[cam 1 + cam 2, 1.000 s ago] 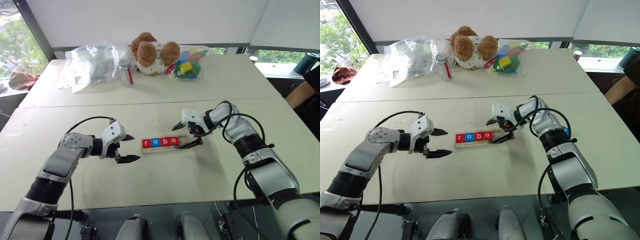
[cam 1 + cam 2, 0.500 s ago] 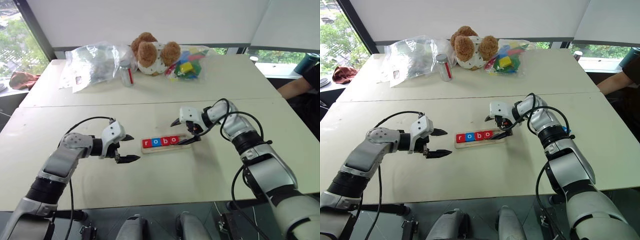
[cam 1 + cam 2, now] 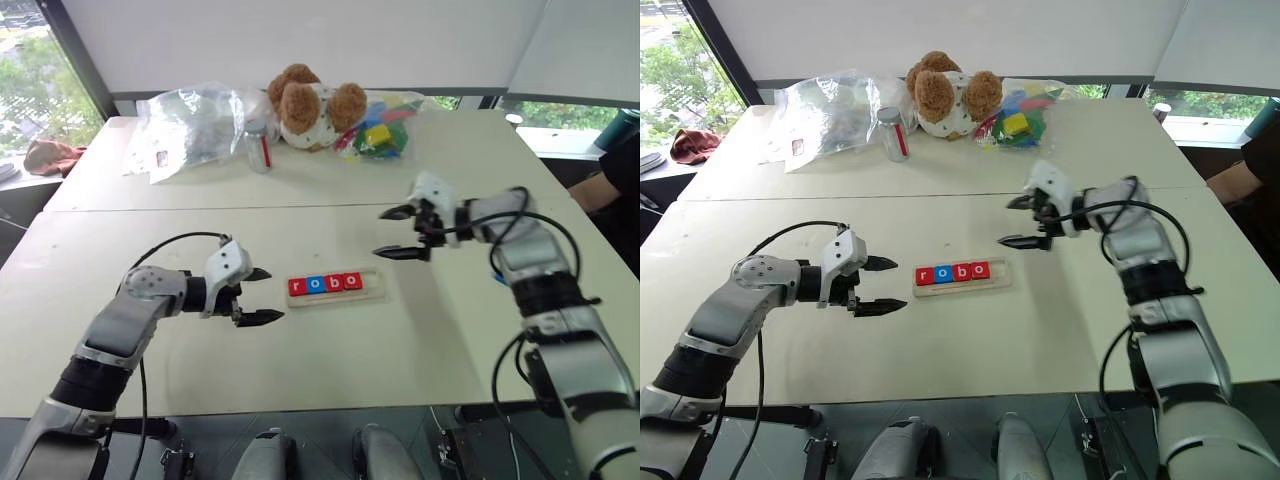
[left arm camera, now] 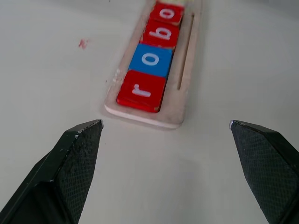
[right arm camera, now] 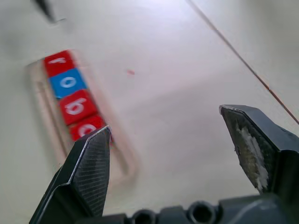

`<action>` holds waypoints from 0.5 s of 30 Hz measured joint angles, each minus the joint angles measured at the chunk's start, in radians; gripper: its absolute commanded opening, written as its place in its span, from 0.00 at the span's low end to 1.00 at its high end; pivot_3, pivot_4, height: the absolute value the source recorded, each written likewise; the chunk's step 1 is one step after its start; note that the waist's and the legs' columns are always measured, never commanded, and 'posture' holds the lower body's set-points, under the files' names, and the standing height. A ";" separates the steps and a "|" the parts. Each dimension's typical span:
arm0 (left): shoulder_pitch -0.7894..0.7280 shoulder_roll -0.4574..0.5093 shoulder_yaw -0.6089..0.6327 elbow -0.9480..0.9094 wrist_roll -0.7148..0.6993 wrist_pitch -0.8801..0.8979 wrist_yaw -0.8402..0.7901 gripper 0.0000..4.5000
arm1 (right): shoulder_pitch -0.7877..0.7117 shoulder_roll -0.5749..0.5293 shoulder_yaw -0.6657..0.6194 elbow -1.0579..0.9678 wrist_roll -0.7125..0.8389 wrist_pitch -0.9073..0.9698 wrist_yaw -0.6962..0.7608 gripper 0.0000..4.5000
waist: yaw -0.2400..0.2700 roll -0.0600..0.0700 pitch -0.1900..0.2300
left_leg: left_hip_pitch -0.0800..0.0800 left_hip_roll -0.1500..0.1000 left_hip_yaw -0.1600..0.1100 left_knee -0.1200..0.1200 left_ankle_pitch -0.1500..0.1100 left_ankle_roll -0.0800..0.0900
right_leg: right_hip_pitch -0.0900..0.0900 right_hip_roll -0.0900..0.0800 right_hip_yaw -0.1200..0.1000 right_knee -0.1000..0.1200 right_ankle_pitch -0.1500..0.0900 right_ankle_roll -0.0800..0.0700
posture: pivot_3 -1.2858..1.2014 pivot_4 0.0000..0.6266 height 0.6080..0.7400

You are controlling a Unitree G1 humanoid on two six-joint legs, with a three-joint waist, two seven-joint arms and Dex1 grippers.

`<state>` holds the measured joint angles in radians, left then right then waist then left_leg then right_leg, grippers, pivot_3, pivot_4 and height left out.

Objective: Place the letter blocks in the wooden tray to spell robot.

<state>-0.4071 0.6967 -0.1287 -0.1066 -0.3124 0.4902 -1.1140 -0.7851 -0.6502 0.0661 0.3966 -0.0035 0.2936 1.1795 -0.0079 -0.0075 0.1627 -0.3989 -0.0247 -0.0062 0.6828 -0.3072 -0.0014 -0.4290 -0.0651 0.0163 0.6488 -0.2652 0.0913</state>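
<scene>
My left gripper (image 3: 262, 296) stands wide open and empty, just beside the wooden tray (image 3: 375, 290), in line with its long axis, which runs across the table (image 3: 330, 215) away from it. Four letter blocks (image 3: 324, 285) read r, o, b, o; the last slot is bare. My right gripper (image 3: 402, 232), open and empty, hovers beyond that bare end, farther off. I see no t block.

Table in front of me: pale table (image 3: 330, 350), seam running across.
Middle: wooden tray (image 3: 375, 289) lying flat.
Far edge: clear plastic bag (image 3: 190, 125), small jar (image 3: 258, 150), teddy bear (image 3: 310, 105), bagged toy blocks (image 3: 378, 132).
</scene>
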 measured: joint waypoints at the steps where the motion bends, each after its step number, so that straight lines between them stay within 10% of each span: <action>1: -0.001 0.000 0.002 -0.014 -0.010 0.007 -0.002 1.00 | 0.032 -0.010 -0.021 -0.024 -0.002 0.034 -0.044 0.90 | -0.002 0.000 0.000 | 0.000 0.000 0.000 0.000 0.000 0.000 | 0.000 0.000 0.000 0.000 0.000 0.000 | 0.52 0.24 1.00; 8: -0.112 -0.040 -0.018 -0.098 -0.072 0.047 -0.030 1.00 | 0.219 0.196 -0.439 -0.465 -0.144 0.567 -0.771 0.90 | -0.003 0.001 -0.002 | -0.001 0.000 0.000 0.000 0.002 -0.003 | -0.003 0.001 0.001 0.003 0.000 0.000 | 0.52 0.24 1.00; 15: -0.156 -0.115 -0.095 -0.036 -0.061 0.019 -0.047 1.00 | 0.403 0.550 -0.479 -0.795 -0.239 0.828 -1.120 0.90 | -0.010 0.002 -0.002 | 0.000 -0.001 0.004 0.000 0.001 0.000 | -0.004 0.003 0.005 0.007 0.000 0.000 | 0.52 0.24 1.00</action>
<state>-0.5628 0.5814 -0.2240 -0.1426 -0.3730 0.5088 -1.1606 -0.3821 -0.1005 -0.4124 -0.3980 -0.2428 1.1216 0.0592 -0.0176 -0.0051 0.1606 -0.3989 -0.0256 -0.0025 0.6833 -0.3066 -0.0009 -0.4332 -0.0620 0.0210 0.6558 -0.2652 0.0914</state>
